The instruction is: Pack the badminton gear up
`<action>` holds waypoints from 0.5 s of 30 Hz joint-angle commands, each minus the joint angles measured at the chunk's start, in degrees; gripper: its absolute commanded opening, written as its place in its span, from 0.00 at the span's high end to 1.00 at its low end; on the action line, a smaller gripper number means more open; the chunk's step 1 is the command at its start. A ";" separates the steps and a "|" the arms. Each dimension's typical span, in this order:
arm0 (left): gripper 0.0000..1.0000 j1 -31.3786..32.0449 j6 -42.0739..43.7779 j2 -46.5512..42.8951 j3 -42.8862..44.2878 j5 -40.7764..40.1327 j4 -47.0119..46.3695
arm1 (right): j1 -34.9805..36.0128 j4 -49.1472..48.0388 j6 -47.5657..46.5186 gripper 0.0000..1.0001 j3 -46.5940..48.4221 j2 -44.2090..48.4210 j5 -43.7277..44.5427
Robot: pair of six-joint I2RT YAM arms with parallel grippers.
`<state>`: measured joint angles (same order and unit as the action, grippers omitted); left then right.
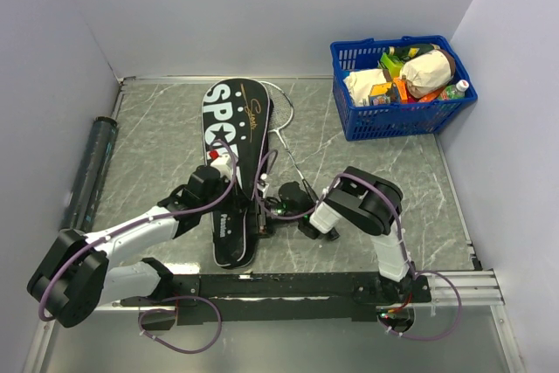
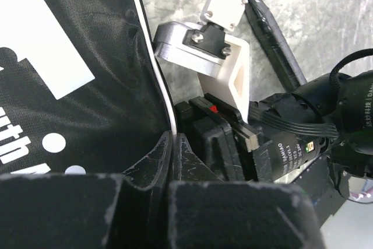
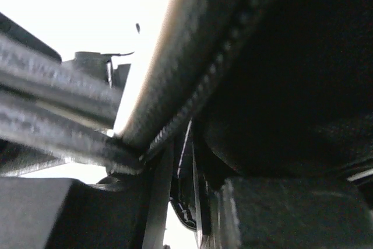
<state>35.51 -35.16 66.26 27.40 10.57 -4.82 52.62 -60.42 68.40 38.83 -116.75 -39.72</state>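
Note:
The black racket bag [image 1: 229,128], lettered "SPO…", lies lengthwise in the middle of the table. A thin silver-white racket [image 1: 281,111] sticks out along its right side. My left gripper [image 1: 229,166] is over the bag's middle and is shut on the bag's white-piped edge [image 2: 169,144]. My right gripper [image 1: 265,211] reaches in from the right at the bag's lower right edge. In the right wrist view it [image 3: 185,161] is slightly open at a thin fold of the bag's zipper edge [image 3: 198,91]. The long dark tube [image 1: 91,172] lies along the left wall. No shuttlecocks are in view.
A blue plastic basket [image 1: 397,120] of groceries stands at the back right. The right arm's wrist and cable [image 2: 303,126] sit close beside my left gripper. Walls close in the table on the left, back and right.

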 commanded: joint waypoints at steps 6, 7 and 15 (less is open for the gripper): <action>0.99 0.97 0.70 -3.50 2.04 0.34 -0.90 | -0.23 -4.54 -2.83 0.61 -4.99 10.04 -2.81; 0.99 0.88 0.88 -4.03 2.13 -0.80 -0.55 | -0.41 -0.26 -3.62 0.60 -5.34 12.40 -2.81; 0.99 0.79 1.58 -6.32 1.78 -5.03 1.74 | -2.87 36.82 -21.45 0.51 -2.19 26.56 4.99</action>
<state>36.05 -34.63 61.63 27.62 8.49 -3.55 51.16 -43.62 58.43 33.32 -97.25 -39.00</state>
